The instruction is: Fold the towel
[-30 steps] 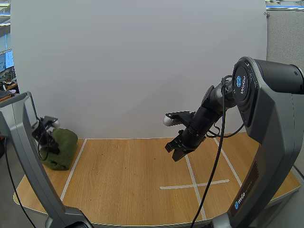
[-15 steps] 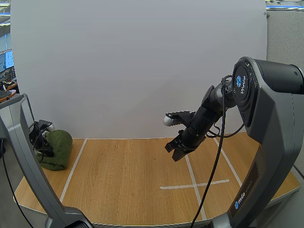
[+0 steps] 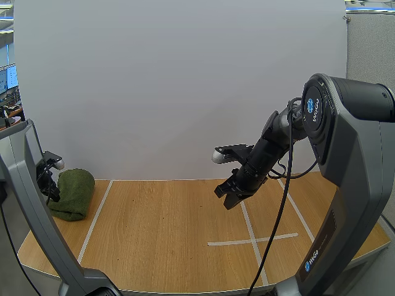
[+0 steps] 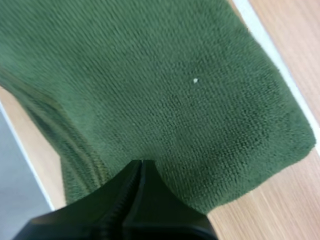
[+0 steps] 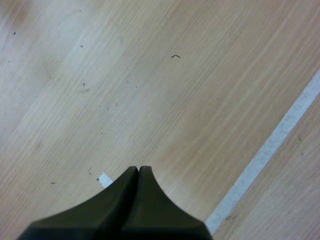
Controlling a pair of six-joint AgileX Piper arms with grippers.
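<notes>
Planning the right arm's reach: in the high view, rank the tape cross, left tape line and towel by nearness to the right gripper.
1. The tape cross, on the table's right half, closest to the right gripper.
2. The left tape line, on the left half.
3. The towel, at the far left edge, beyond that line.

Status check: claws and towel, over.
Left claw shut beside green towel. Right claw shut above table. Towel bundled at table's left edge. Nothing blocking.

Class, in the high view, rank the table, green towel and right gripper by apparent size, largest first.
1. table
2. green towel and right gripper: about alike; the gripper hangs raised, likely nearer the camera, so unranked.
</notes>
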